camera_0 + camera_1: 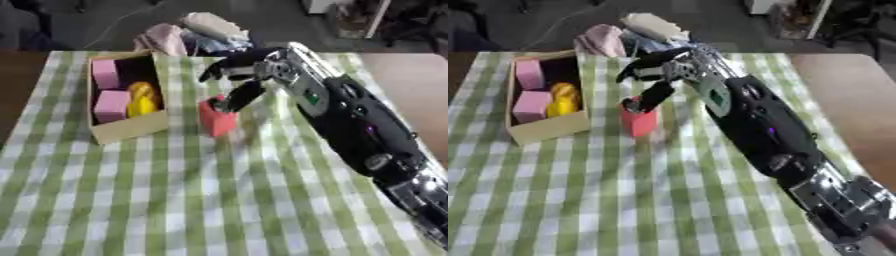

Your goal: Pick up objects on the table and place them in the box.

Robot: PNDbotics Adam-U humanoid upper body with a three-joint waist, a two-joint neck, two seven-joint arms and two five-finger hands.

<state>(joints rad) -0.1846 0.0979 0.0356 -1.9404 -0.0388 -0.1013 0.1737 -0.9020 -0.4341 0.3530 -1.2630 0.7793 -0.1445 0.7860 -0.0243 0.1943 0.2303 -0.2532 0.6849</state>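
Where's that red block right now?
The red block stands on the checked cloth near the middle of the view, just right of the cardboard box, with the right robot hand reaching down onto its top.

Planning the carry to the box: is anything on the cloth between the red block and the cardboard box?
Nothing visible. Only bare green checked tablecloth lies between the red rectangular block, where the right hand has its fingers, and the open cardboard box. The box already holds pink blocks and a yellow object.

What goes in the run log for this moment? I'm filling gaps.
right hand: open at red block | block on table beside box | left hand: unseen
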